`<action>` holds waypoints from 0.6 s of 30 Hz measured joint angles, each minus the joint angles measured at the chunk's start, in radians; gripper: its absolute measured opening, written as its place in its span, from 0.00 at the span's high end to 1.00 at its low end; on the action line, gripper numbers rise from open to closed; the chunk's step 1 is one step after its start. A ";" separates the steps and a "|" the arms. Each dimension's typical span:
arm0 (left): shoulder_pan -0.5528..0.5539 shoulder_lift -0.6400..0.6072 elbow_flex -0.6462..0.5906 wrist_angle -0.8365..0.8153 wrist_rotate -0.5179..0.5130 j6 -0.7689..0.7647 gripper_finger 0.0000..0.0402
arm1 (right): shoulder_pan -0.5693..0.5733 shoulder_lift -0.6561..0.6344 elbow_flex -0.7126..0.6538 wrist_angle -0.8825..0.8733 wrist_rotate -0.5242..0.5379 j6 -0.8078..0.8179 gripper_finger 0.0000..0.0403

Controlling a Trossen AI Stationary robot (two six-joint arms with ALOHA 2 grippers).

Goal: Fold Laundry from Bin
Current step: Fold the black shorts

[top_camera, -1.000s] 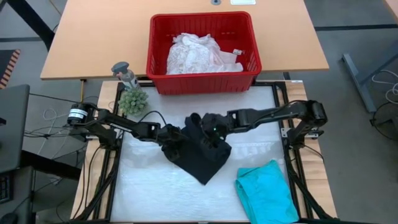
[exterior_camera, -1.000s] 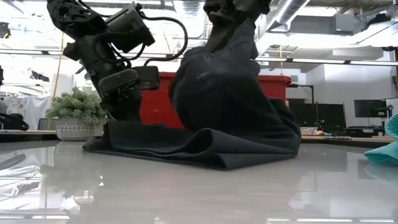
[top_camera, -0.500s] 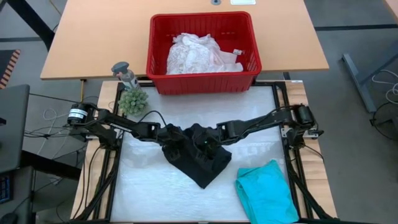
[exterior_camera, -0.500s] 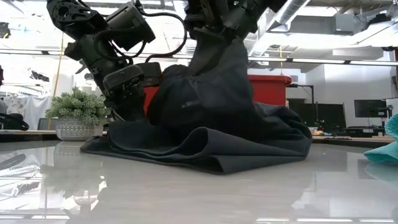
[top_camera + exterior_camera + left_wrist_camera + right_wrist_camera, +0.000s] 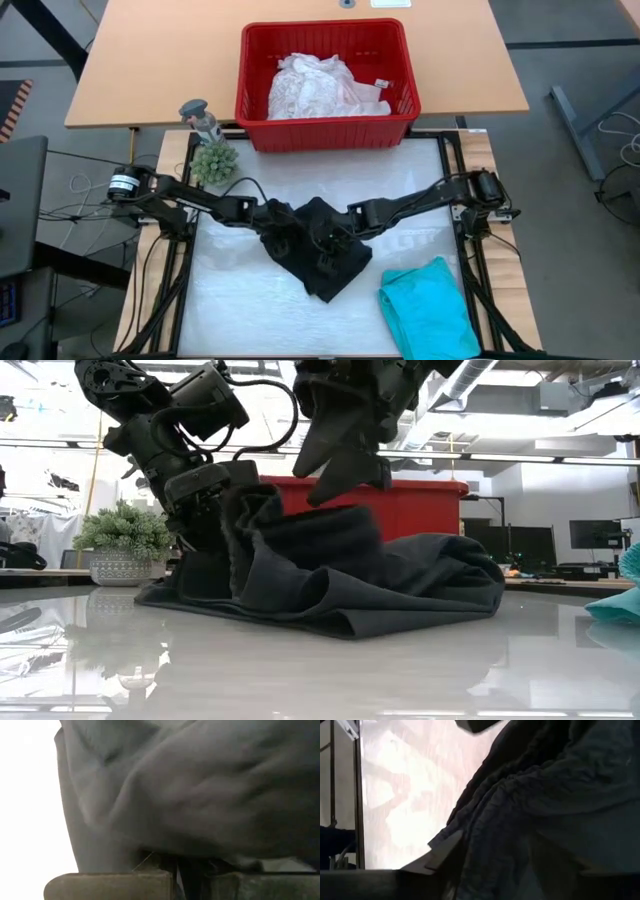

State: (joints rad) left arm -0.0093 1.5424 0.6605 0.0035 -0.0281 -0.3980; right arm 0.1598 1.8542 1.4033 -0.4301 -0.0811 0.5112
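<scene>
The black garment [image 5: 322, 255] lies bunched in the middle of the white surface [image 5: 240, 310]. The left pincer [image 5: 205, 495] is clamped on its left edge. The right pincer [image 5: 345, 460] hangs just above it, fingers apart. The teal garment [image 5: 428, 308] lies at lower right. The red bin [image 5: 325, 130] holds white laundry [image 5: 320, 88] at the top.

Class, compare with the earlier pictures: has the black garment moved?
Yes. The black garment has dropped out of the right gripper, slumping below the red bin rim line onto the table.

Wooden desk [image 5: 150, 70] at far side; grey floor [image 5: 580, 60] around. Potted plant [image 5: 122, 540] at left. Monitors [image 5: 520, 545] far right, ceiling lights [image 5: 300, 375] overhead.
</scene>
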 joint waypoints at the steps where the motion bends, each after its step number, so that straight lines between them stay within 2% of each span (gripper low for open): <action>1: 0.001 -0.011 0.000 -0.004 0.010 -0.001 1.00 | 0.004 0.000 0.000 0.000 0.002 0.001 0.40; 4: 0.003 -0.062 0.000 -0.054 0.027 -0.005 1.00 | 0.004 0.000 0.000 -0.001 0.023 0.017 0.36; 8: 0.003 -0.164 0.000 -0.148 0.047 -0.004 1.00 | 0.001 0.000 0.000 -0.010 0.093 0.014 0.37; 12: 0.004 -0.318 0.001 -0.289 0.049 -0.040 1.00 | -0.001 0.000 0.000 -0.037 0.190 0.020 0.40; 15: 0.004 -0.457 0.001 -0.390 0.048 -0.110 1.00 | -0.005 0.000 0.000 -0.054 0.208 0.036 0.44; 18: -0.007 -0.573 0.001 -0.333 0.038 -0.148 1.00 | -0.005 0.000 0.000 -0.074 0.213 0.038 0.47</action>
State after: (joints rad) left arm -0.0168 0.9695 0.6617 -0.3297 0.0102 -0.5462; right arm 0.1543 1.8542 1.4033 -0.5041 0.1318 0.5491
